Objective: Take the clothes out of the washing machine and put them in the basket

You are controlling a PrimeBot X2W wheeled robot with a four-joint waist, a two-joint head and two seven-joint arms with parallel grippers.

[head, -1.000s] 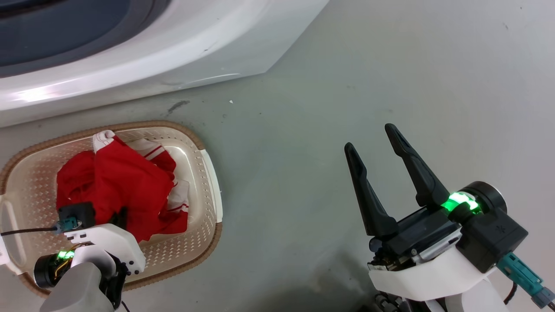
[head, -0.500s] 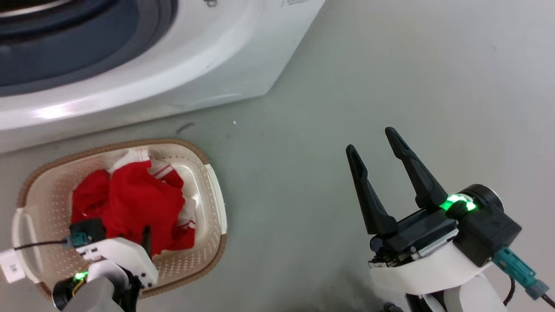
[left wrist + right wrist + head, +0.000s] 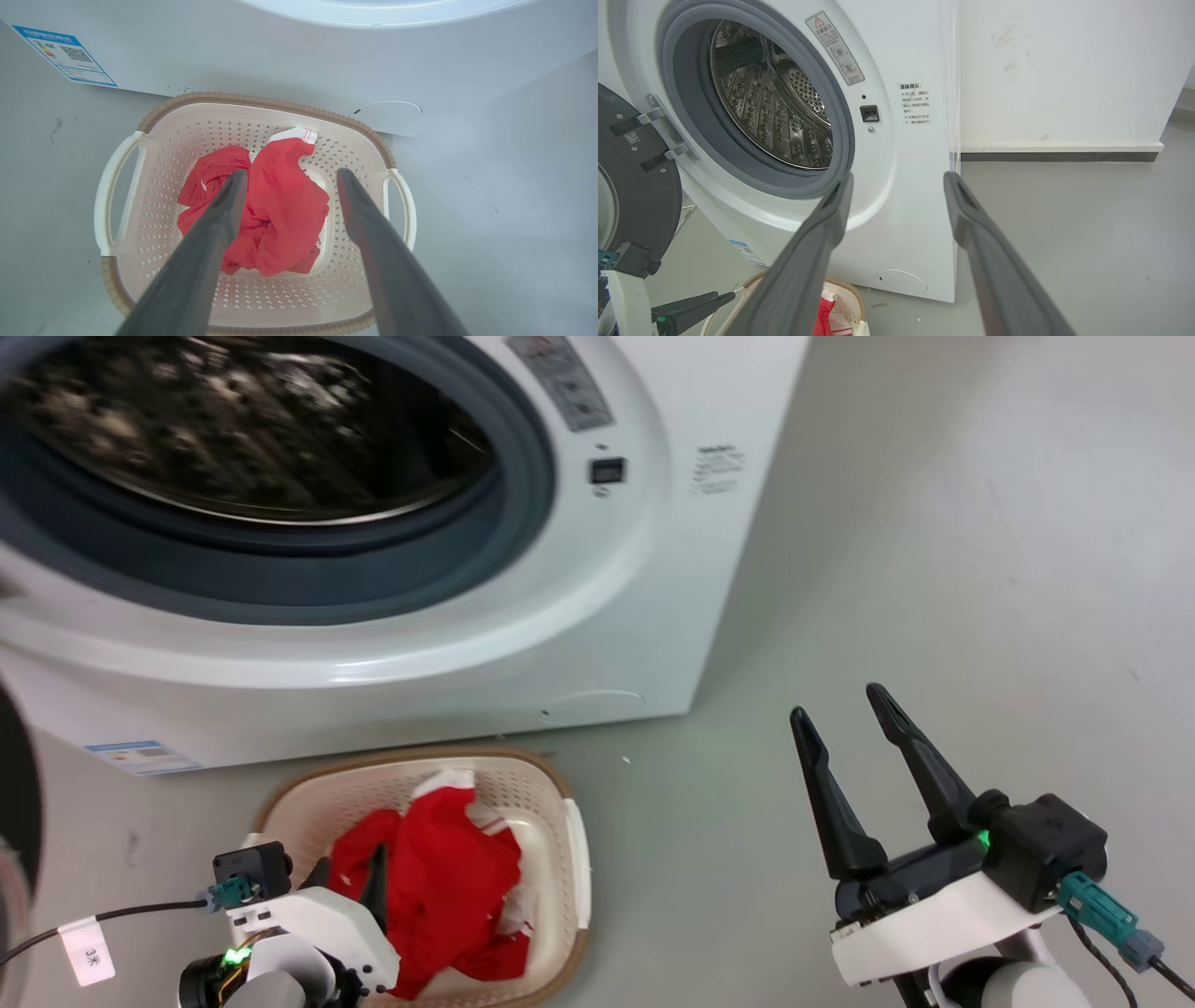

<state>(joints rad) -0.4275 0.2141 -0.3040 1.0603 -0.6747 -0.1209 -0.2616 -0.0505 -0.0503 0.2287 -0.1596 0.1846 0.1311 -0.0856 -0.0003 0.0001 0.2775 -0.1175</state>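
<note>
The clothes (image 3: 448, 877) lie as a crumpled red heap with white trim in the cream basket (image 3: 401, 756), which stands on the floor just in front of the washing machine (image 3: 607, 616). My left gripper (image 3: 347, 870) hangs open above the heap; in the left wrist view its fingers straddle the clothes (image 3: 285, 205) over the basket (image 3: 261, 100) without touching them. My right gripper (image 3: 837, 705) is open and holds nothing, over bare floor right of the basket. In the right wrist view it (image 3: 897, 177) faces the washing machine (image 3: 906, 210), whose steel drum (image 3: 775, 116) shows no fabric.
The washer's black-rimmed door (image 3: 630, 196) stands swung open to the left. A white wall with a dark skirting strip (image 3: 1059, 156) runs behind the grey floor (image 3: 934, 569) on the right. A tagged cable (image 3: 89, 952) trails from my left wrist.
The head camera has tilted up, so the washer's open drum has come into view and the basket sits lower in the picture. The right gripper stays open, the left one has opened over the basket.
</note>
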